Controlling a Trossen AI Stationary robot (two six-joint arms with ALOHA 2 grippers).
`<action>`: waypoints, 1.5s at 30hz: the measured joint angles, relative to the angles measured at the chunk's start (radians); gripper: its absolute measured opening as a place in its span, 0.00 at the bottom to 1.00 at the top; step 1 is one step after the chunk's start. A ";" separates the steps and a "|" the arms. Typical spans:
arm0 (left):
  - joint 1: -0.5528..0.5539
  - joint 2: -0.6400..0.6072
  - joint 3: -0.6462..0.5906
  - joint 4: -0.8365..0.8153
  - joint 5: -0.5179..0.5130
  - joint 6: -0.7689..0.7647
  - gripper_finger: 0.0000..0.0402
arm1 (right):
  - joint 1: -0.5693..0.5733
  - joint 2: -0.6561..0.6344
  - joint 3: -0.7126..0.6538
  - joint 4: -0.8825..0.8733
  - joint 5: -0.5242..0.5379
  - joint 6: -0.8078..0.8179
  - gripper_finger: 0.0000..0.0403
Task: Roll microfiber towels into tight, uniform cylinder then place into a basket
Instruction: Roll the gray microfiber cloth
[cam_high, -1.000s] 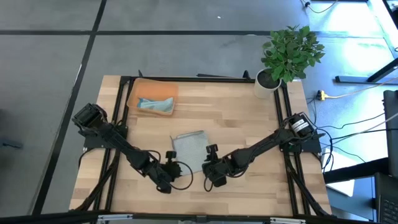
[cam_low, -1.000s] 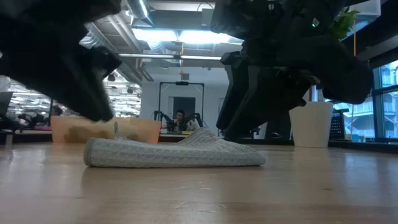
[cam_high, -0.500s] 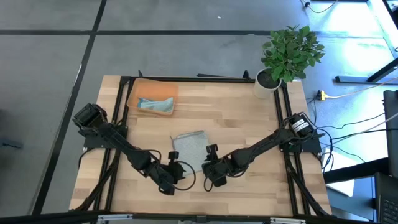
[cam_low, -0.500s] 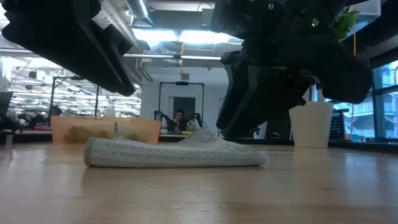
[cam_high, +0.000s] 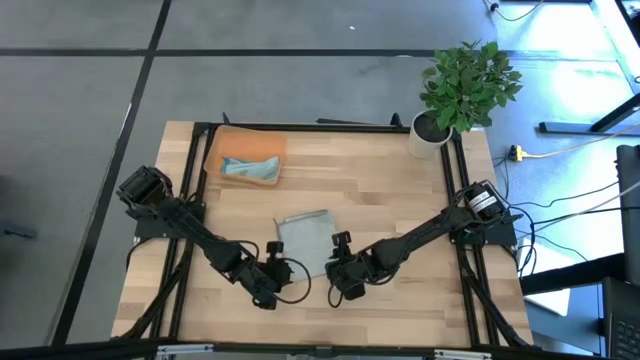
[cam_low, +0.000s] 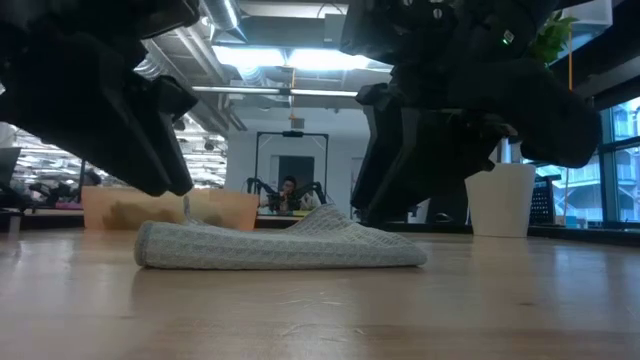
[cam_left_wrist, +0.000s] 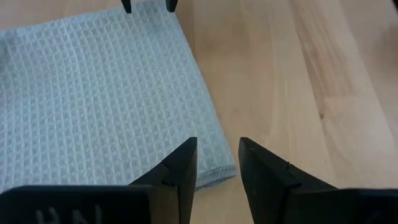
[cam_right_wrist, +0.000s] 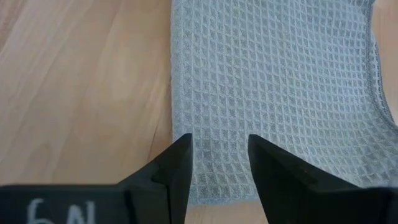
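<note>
Grey-green towel lies flat mid-surface, w/ left gripper and right gripper at its near corners, jaws spread, gripping nothing. Teal towel sits in orange basket, probably rolled.

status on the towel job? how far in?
Done: the teal towel already lies in the orange basket, though whether it is tightly rolled can't be told. In hand: the grey towel lies flat and unrolled on the table; the left tool and right tool hang open over its near corners, neither gripping. Left: roll it and put it in the basket.
</note>
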 joint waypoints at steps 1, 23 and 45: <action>0.000 0.000 -0.003 0.003 0.000 0.000 0.27 | 0.000 0.000 0.000 0.000 0.000 0.000 0.39; -0.001 0.144 -0.040 0.174 -0.005 0.107 0.27 | 0.000 -0.001 0.000 -0.014 -0.001 0.002 0.39; 0.000 0.153 -0.039 0.104 -0.042 0.059 0.02 | 0.021 -0.002 -0.064 0.063 -0.148 0.049 0.39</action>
